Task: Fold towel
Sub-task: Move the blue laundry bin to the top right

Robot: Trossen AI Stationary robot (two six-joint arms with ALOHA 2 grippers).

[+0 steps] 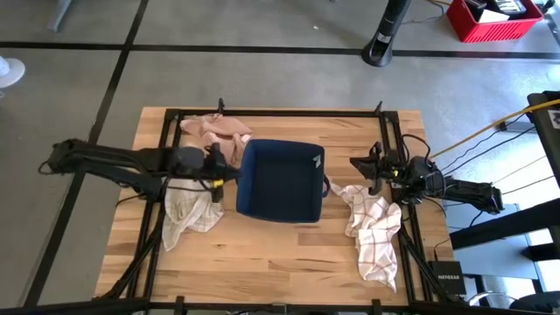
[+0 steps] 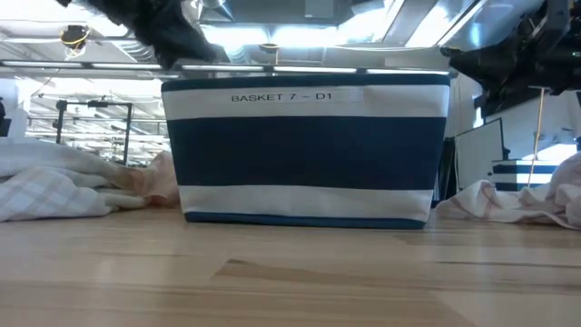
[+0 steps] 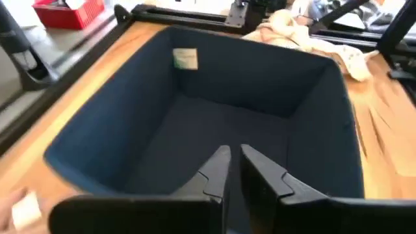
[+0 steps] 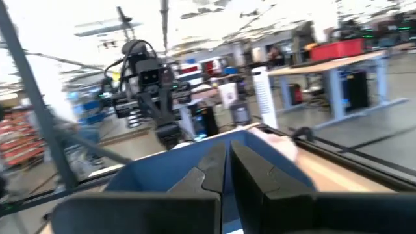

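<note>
Three crumpled towels lie on the wooden table around a dark blue basket point(image 1: 282, 179): a beige one point(image 1: 214, 129) at the far left, a pale checked one point(image 1: 188, 210) below my left arm, and a white red-checked one point(image 1: 372, 232) at the right. My left gripper point(image 1: 229, 166) hangs shut above the basket's left rim, its fingers point(image 3: 234, 166) pointing slantwise down into the bare basket point(image 3: 214, 123). My right gripper point(image 1: 359, 166) hovers shut right of the basket, pointing about level over its right rim point(image 4: 162, 169).
The basket point(image 2: 304, 150) is striped blue and white and stands mid-table. A black frame point(image 1: 280, 112) runs round the table's far edge and sides. Bare wood point(image 1: 280, 262) lies in front of the basket. Cables trail off the right edge.
</note>
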